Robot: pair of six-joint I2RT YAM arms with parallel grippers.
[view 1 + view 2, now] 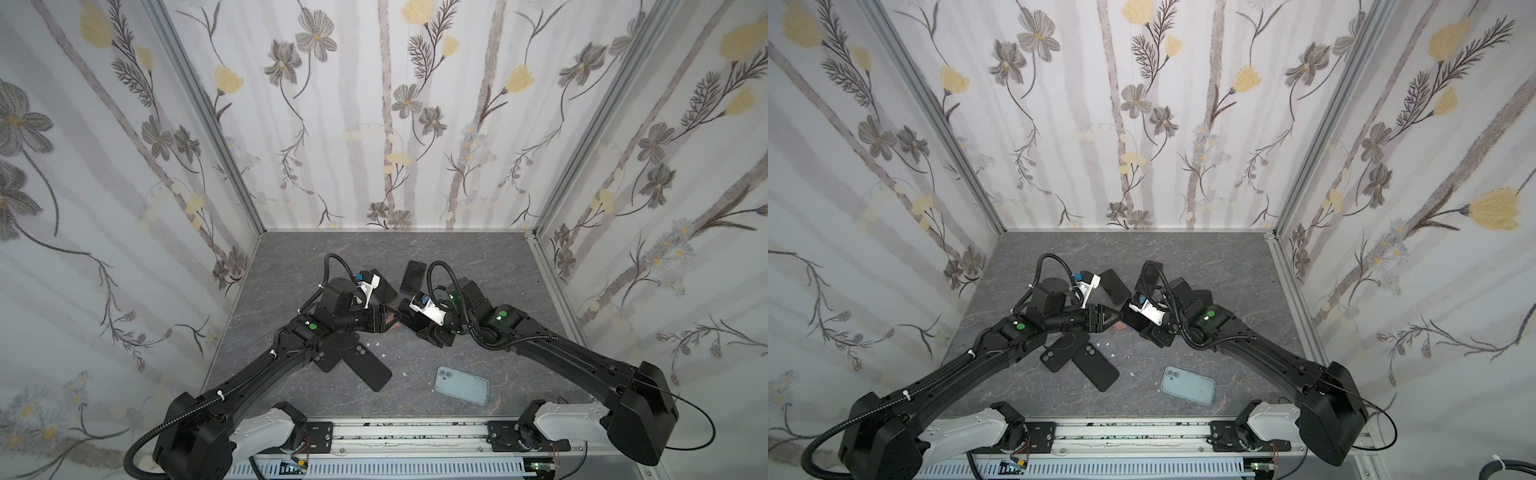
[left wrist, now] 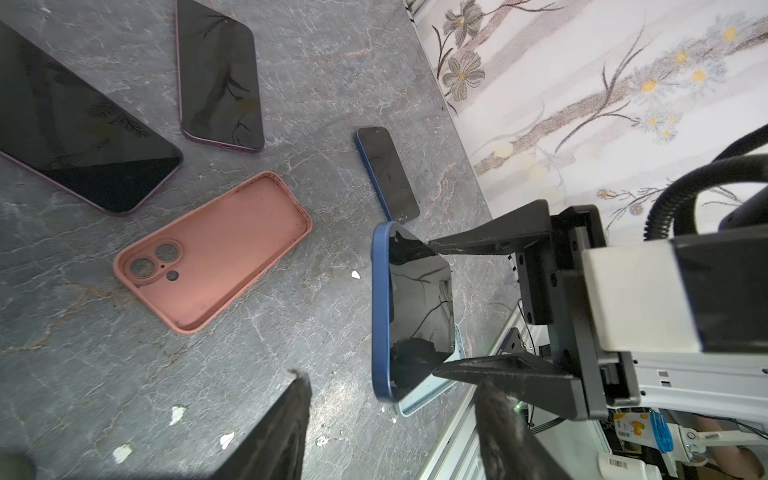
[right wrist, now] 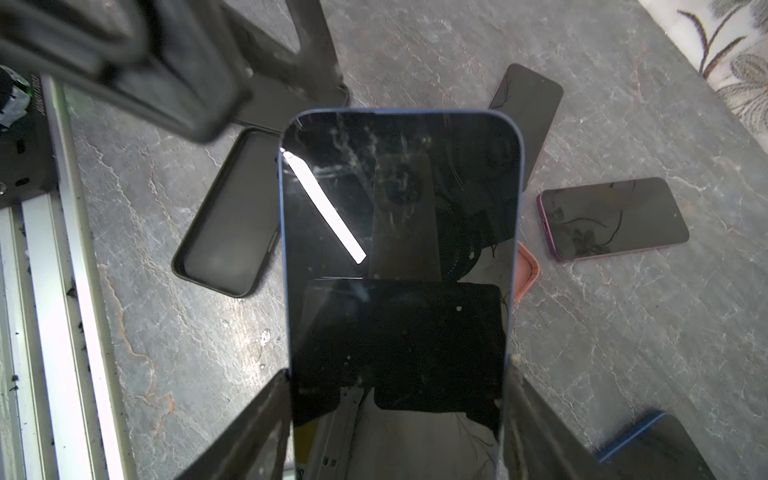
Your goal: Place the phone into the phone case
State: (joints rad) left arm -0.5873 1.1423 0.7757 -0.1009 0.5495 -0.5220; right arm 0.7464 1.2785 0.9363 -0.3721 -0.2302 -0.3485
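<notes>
While right end effector (image 3: 397, 374) clamps the blue phone (image 3: 399, 199) edgewise, left end effector (image 2: 392, 382) gapes.

You are looking down on a grey marbled table (image 1: 1225, 266). The left gripper (image 1: 1112, 318) and right gripper (image 1: 1142, 326) are meeting near table centre, tips close. The right gripper is holding a dark phone (image 1: 1131, 319) tilted off the surface, with the left gripper sitting just at the phone's 9 o'clock. A pink case (image 1: 1119, 327) is peeking out beneath them. A ringed black case (image 1: 1059, 351) is touching a second black case (image 1: 1096, 368) around 7 o'clock. A light blue case (image 1: 1187, 385) is lying at 5 o'clock, well apart. Another phone (image 1: 1116, 284) is lying at 12 o'clock, partly hidden.
</notes>
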